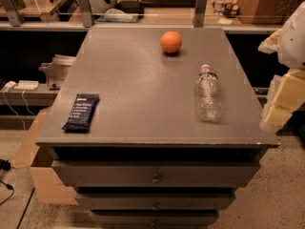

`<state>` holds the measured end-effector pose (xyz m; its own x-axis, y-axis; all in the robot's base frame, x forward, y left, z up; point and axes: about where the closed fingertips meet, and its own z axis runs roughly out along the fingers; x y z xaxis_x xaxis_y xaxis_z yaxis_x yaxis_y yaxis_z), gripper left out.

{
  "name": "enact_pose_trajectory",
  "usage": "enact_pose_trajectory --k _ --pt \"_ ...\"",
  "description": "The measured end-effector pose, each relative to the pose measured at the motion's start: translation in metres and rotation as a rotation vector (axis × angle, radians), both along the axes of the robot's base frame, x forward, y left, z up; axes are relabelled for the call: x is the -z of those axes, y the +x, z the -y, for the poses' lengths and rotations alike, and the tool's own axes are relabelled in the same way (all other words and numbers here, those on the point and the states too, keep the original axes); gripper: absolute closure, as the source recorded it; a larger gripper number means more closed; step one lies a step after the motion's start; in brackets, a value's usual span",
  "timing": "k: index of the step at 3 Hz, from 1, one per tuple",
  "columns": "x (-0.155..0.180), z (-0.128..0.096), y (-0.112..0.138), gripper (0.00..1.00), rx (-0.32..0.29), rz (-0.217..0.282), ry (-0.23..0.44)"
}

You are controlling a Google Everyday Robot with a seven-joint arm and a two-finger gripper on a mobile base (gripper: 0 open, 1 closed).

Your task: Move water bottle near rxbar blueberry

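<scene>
Task status, judged from the present layout: not begun. The rxbar blueberry [81,112] lies flat on the grey cabinet top [138,80], far left of the orange [170,42] and well forward of it, close to the front-left corner, with its long side running roughly front to back. The orange itself sits near the rear edge, slightly right of centre. The water bottle [208,93] lies on its side, right of the orange and forward of it, with its white cap toward the rear and its base toward the front edge. It is well apart from the bar, with most of the top's width between them. The gripper [283,101] is farther right of the orange again, beyond the cabinet's right edge and well above the level of the top. It holds nothing and touches nothing, and it is fully open. Remaining work: reach in over the right edge, take the bottle, carry it leftward and set it down beside the bar. The orange stands behind the straight line from bottle to bar and should not obstruct the transfer. The bottle is round and lying down, so it may roll if nudged before it is secured. A cardboard box [35,166] sits on the floor, left of the orange and below the top, outside the working path.
</scene>
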<state>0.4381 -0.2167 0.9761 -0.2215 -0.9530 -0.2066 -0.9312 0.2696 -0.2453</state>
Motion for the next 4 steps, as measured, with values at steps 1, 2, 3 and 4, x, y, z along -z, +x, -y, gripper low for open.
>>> enact_pose_trajectory --k 1,2,3,4 --pt "-0.001 -0.001 0.001 0.00 0.002 0.005 0.001" --pt "0.007 -0.009 0.008 0.00 0.060 -0.006 0.008" --pt "0.032 -0.026 0.022 0.00 0.183 -0.037 -0.003" --pt "0.046 -0.034 0.039 0.00 0.306 -0.044 -0.011"
